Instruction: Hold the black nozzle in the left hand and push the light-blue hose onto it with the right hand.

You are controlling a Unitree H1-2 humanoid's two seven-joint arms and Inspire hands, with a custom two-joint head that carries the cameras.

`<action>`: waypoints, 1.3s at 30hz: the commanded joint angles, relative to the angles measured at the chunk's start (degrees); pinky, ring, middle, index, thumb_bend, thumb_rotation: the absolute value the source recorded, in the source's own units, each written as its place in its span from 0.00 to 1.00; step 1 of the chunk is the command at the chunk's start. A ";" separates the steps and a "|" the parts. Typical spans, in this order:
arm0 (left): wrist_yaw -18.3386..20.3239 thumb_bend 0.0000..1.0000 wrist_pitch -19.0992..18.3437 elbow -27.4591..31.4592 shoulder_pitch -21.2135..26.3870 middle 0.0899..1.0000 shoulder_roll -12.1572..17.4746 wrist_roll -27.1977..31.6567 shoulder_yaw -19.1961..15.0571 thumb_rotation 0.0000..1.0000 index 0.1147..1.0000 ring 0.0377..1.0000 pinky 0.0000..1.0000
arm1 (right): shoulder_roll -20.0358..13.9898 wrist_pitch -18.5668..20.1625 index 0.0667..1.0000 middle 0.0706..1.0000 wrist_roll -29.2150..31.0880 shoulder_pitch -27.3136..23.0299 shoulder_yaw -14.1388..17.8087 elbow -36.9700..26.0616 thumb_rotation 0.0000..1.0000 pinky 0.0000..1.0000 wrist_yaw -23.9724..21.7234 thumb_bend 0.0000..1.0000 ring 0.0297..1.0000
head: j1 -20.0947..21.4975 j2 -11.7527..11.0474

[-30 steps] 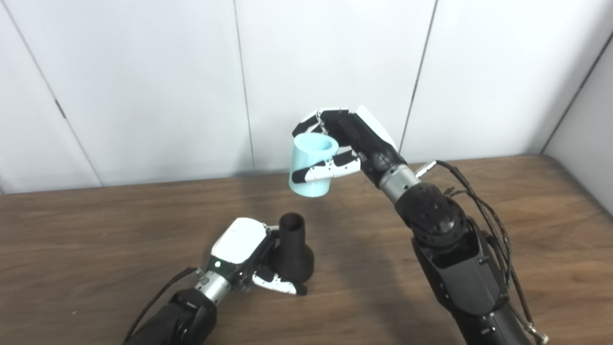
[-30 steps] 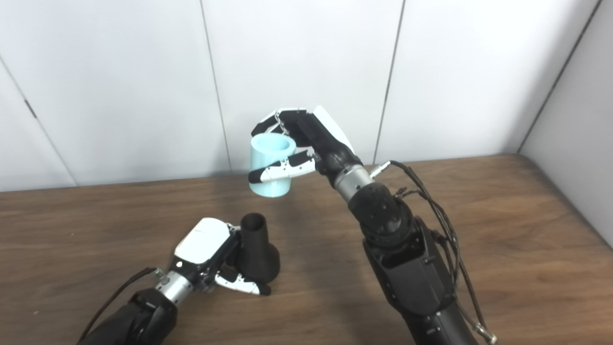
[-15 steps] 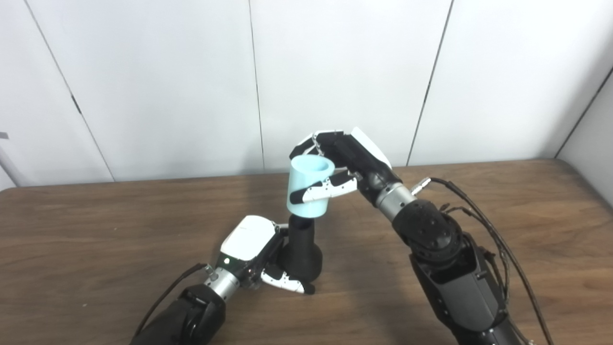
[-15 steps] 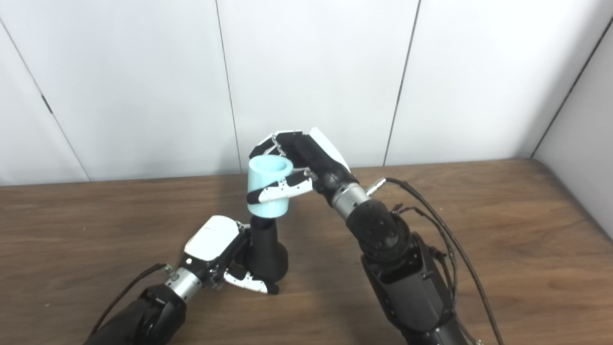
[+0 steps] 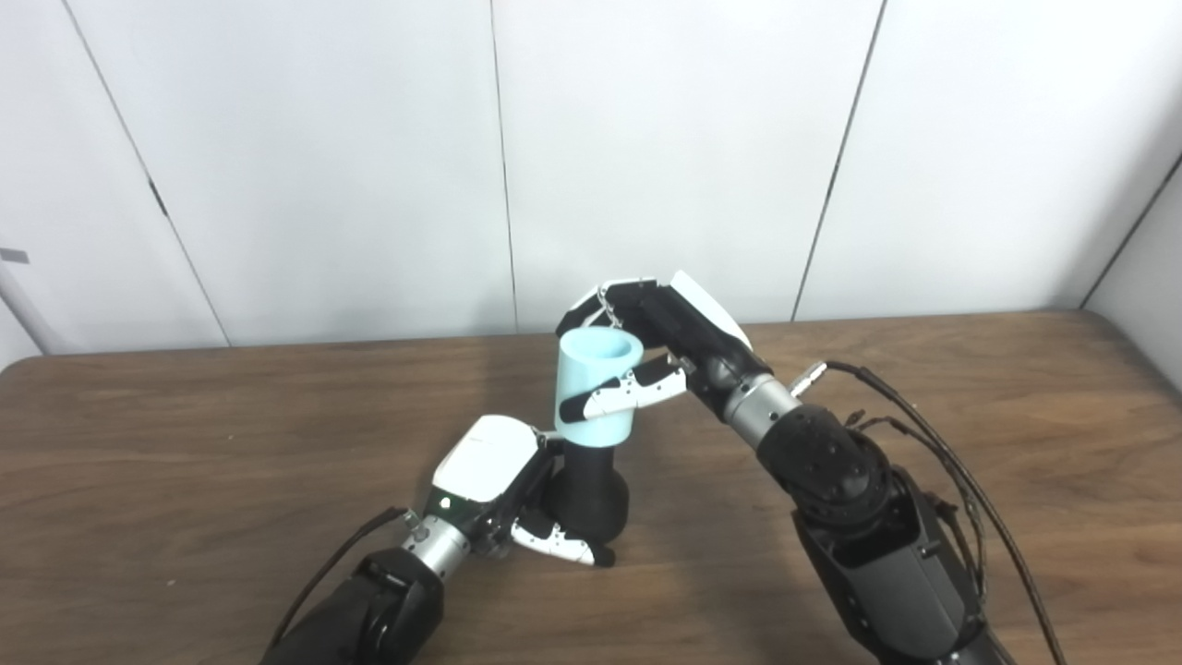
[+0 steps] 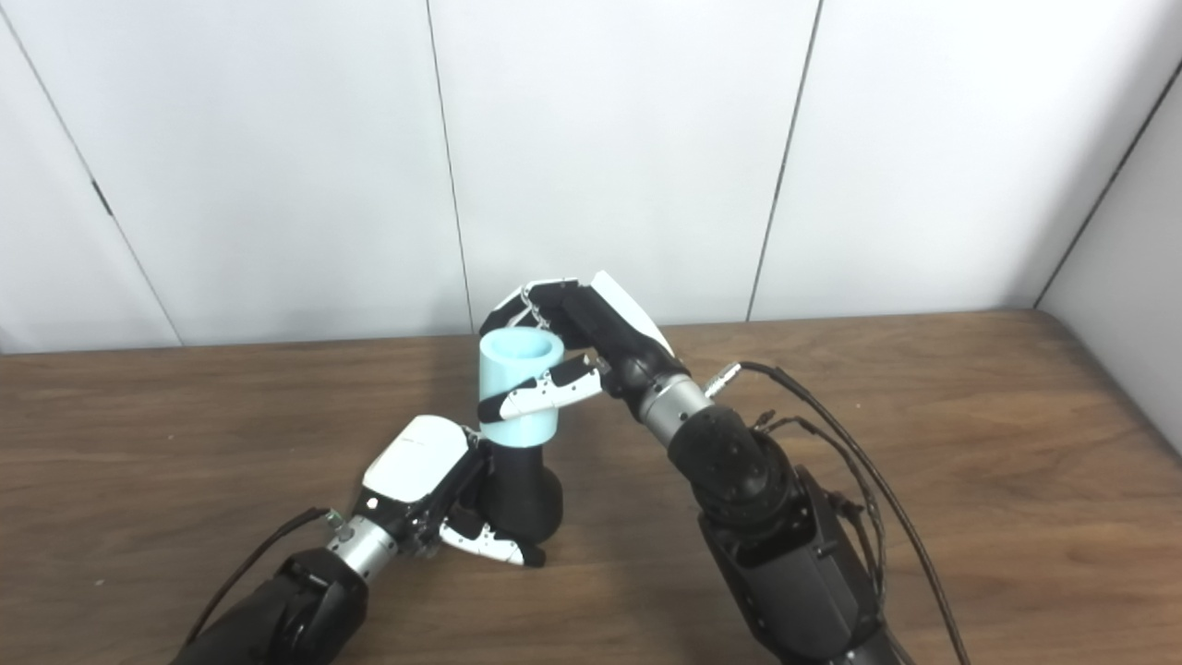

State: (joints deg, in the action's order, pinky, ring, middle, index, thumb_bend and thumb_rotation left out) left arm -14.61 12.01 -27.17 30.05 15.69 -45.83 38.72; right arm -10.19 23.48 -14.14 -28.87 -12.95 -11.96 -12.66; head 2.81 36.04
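Nearest, the left hand (image 5: 499, 480) grips the black nozzle (image 5: 591, 494) upright on the table (image 5: 185, 462). Behind — directly above, axes vertical and aligned — the right hand (image 5: 660, 342) clasps the light-blue hose (image 5: 596, 388), seated over the nozzle's neck.

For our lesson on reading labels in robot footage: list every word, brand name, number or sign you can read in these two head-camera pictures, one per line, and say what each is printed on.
None: no readable text, number or sign shows in either view.
The light-blue hose, black nozzle, left hand, right hand, table and wall panels all look unmarked.
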 commanded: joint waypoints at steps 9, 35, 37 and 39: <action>6.30 0.50 -1.60 -2.43 -6.73 0.38 -0.69 -2.17 3.06 0.00 0.47 0.37 0.33 | -1.53 -4.39 0.51 0.43 -1.73 -0.41 -0.92 -0.55 0.00 0.29 -0.96 0.51 0.37 | -0.25 0.65; 8.28 0.50 -2.49 -0.38 -7.22 0.39 -0.09 -1.65 3.08 0.00 0.47 0.35 0.32 | -6.12 -32.47 0.49 0.44 -9.54 2.35 -5.66 8.21 0.00 0.30 1.30 0.51 0.37 | -0.89 2.67; 8.53 0.50 -2.40 -0.18 -7.24 0.39 -0.06 -1.33 2.99 0.00 0.48 0.35 0.31 | -6.14 -31.88 0.48 0.44 -9.47 2.66 -5.61 8.14 0.00 0.31 1.03 0.52 0.37 | -0.89 2.67; 9.02 0.50 -2.48 0.17 -7.26 0.39 -0.01 -1.02 2.94 0.00 0.48 0.34 0.30 | -6.18 -31.88 0.48 0.44 -9.34 2.90 -5.54 8.23 0.00 0.31 1.07 0.52 0.37 | -0.97 2.88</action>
State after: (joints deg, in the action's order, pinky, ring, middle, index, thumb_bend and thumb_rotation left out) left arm -13.36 10.08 -24.61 28.73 15.74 -45.53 38.42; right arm -15.66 -7.49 -22.79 -26.98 -17.72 -4.41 -9.49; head 1.85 38.67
